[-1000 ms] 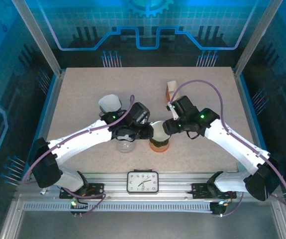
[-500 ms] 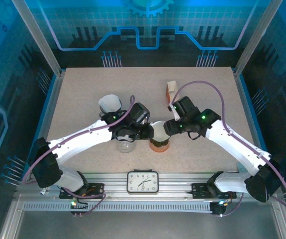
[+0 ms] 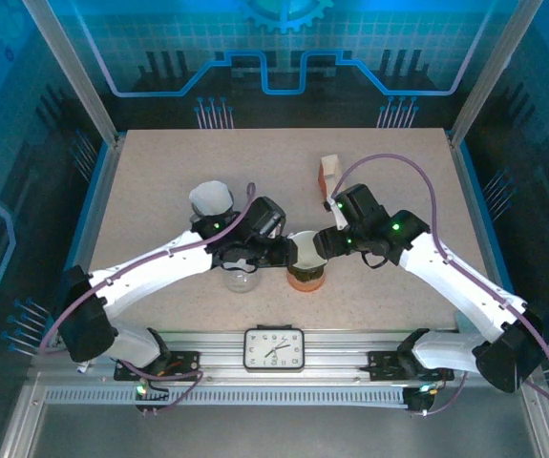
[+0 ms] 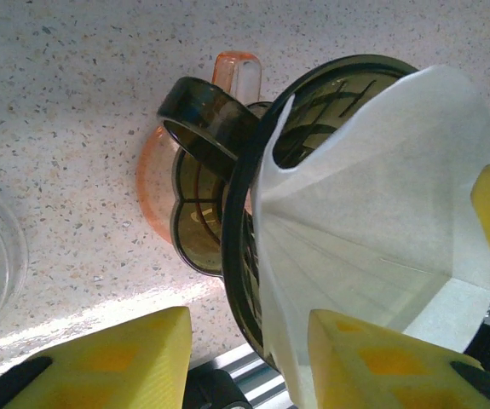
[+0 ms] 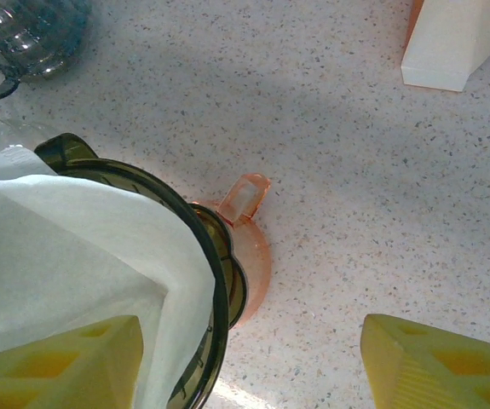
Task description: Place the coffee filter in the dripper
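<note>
Top external: at mid-frame, the left gripper [image 3: 282, 254] and right gripper [image 3: 318, 246] flank the dripper [image 3: 305, 277]. Left wrist: the coffee filter [image 4: 372, 213] sits inside the dripper's cone, right of centre; the jaws stand apart, gripping nothing. Right wrist: the fingers are spread wide and empty. The filter at left looks seated, so likely only a last adjustment by the left gripper and withdrawal are left.

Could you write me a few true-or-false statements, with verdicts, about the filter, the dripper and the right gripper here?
1. The white paper coffee filter sits inside the dark translucent plastic dripper. True.
2. The dripper stands straight on the speckled table. False: it rests on an orange plastic base.
3. The right gripper has its jaws shut on the filter. False: the jaws stand wide apart.
4. A white box stands on the table, apart from the dripper. True.
</note>
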Action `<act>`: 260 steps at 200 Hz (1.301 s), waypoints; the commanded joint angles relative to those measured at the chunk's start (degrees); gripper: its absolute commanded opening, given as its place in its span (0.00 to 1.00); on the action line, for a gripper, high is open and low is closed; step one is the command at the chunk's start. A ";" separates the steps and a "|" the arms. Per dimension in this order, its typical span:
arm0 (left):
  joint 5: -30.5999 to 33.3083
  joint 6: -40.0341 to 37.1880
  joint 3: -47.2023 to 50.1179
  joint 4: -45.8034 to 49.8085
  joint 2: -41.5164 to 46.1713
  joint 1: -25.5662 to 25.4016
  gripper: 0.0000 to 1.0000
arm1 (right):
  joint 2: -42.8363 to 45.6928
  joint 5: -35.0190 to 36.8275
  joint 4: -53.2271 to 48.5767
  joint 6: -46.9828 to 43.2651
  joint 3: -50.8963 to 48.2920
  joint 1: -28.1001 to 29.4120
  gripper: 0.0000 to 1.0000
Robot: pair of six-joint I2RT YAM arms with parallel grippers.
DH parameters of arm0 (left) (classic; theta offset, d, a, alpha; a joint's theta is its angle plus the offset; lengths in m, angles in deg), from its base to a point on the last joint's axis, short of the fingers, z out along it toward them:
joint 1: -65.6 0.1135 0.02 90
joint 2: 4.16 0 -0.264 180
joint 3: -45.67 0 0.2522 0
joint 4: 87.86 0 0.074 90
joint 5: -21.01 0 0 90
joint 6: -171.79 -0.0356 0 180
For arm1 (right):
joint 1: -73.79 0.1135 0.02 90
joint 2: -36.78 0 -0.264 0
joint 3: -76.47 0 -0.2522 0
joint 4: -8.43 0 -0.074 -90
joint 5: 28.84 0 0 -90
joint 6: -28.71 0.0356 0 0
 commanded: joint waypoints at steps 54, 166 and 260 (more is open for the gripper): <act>0.41 0.88 0.46 -1.55 3.78 0.39 0.48 | 2.62 -0.33 0.41 0.83 2.32 -0.39 0.70; 10.63 -4.52 -0.84 -6.59 20.21 2.18 0.99 | 10.97 1.98 10.72 1.27 -3.71 -0.35 0.73; 4.24 0.60 16.99 -7.43 36.32 37.37 0.65 | 13.36 3.24 13.40 1.96 -5.74 -0.30 0.76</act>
